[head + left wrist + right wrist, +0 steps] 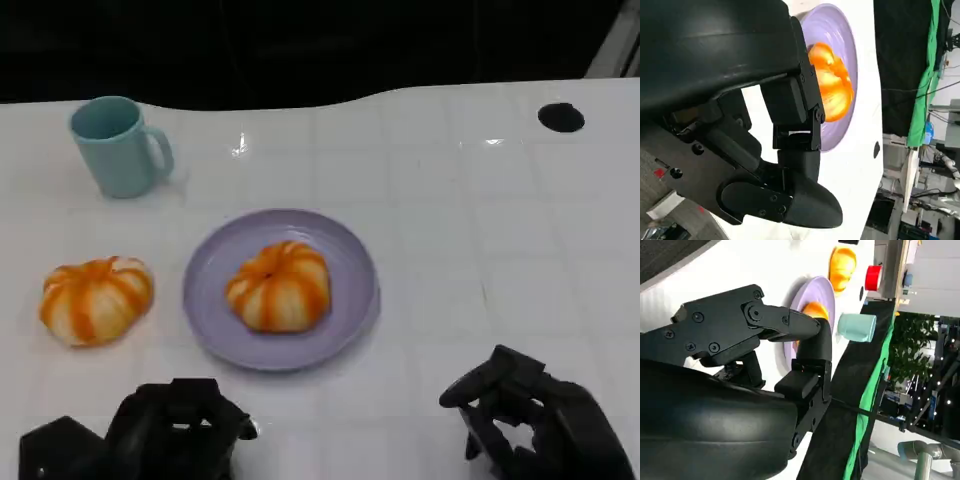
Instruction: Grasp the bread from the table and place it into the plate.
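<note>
From my seat, closest to the camera are the two hands, both matte black plastic with chunky jointed fingers. The left hand (175, 430) sits on my side of the plate, a bit to its left, fingers curled in on themselves and gripping nothing. The right hand (530, 420) is off to the plate's right and nearer me, fingers bent inward too, nothing in them as far as I can tell, though the wrist view is mostly shell so I'm not 100% sure.

Next out is the plate (210, 300), round, glossy lavender with a raised rim, on the white tiled-looking table (450, 200). One bread (280, 285) sits right in its middle: pumpkin-shaped, ribbed, orange and cream stripes, soft-looking crust. A second bread (95, 298) of the same kind lies on the table left of the plate, not touching it.

Beyond the plate, to its far left, stands a smooth pale-teal mug (115, 145), handle pointing toward the plate side.
</note>
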